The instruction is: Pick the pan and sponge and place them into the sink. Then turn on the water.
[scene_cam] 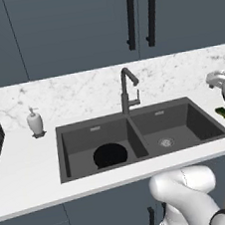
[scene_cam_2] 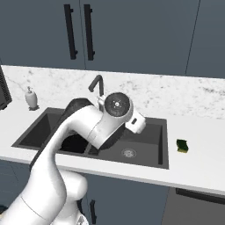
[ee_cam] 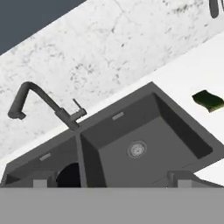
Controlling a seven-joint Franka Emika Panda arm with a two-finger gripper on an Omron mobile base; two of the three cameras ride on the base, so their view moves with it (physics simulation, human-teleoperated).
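Pan (scene_cam: 110,155) lying in left basin of sink (scene_cam: 137,134), black disc over the drain; handle not made out. Sponge (scene_cam_2: 182,146) on worktop (scene_cam_2: 197,162) just right of sink, green top up, apart from the rim. Tap (scene_cam: 128,92) upright behind the divider. Pincer (ee_cam: 109,180) above right basin, tips wide apart, clamped on nothing. Soap bottle (scene_cam: 35,122) left of sink.

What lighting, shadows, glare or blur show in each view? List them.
Left base view: flat, even light, the pan a featureless black disc in the sink, no glare. Right base view: soft highlights on the white arm, the sponge sharp on the counter. Hand view: mildly soft throughout; faucet casts no clear shadow.
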